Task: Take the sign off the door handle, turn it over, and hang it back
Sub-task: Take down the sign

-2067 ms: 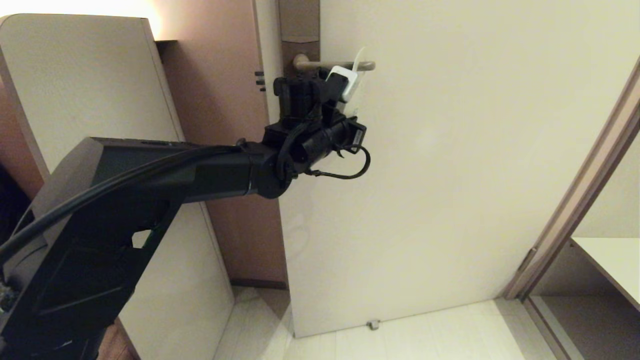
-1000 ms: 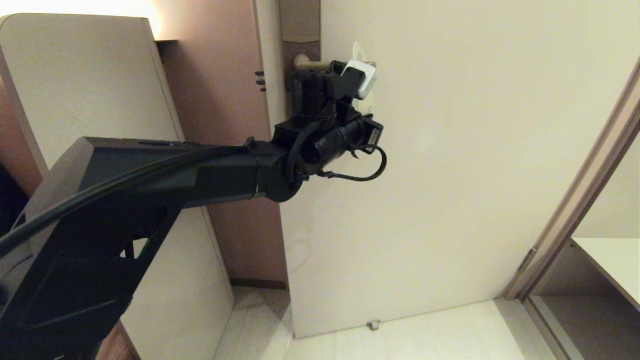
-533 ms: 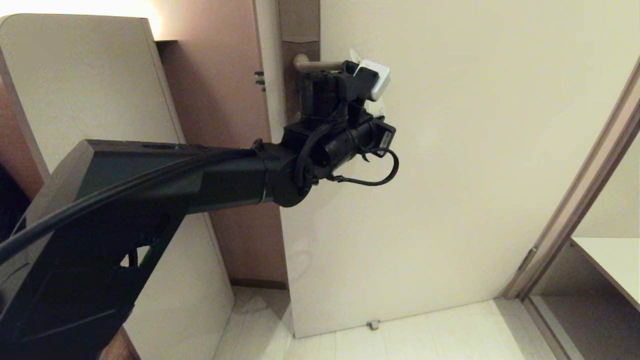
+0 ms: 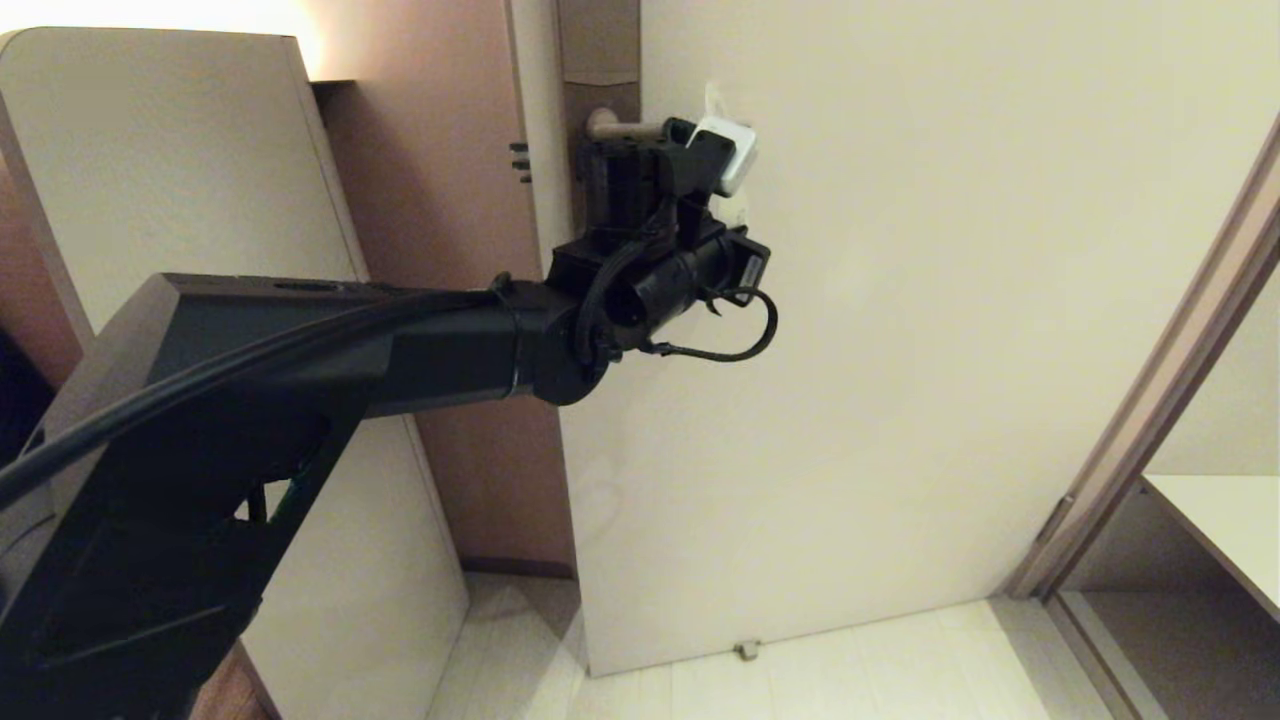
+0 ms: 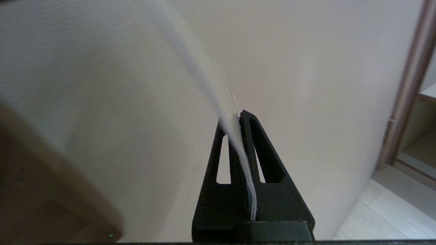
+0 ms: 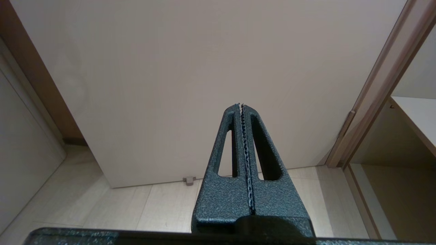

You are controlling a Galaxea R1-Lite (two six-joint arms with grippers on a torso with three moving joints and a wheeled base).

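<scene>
- At the door handle point(image 4: 625, 127): my left gripper point(image 5: 237, 117) is clamped tight on the sign point(image 5: 204, 78), edge-on, held just beside the lever against the door point(image 4: 900, 300).
- Whether its hole sits over the lever, I cannot tell.
- Step, as I judge it: unhooking or flipping.
- Next: turn it over without losing the grip.
- Right gripper point(image 6: 241, 105) pressed closed on nothing, parked low.

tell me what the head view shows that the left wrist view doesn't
Only the head view shows the door handle, the left arm reaching up to it, and the cabinet beside the door. Only the left wrist view shows the left end effector shut on the sign, which runs edge-on between its fingers. Both show the pale door and the light floor.
</scene>
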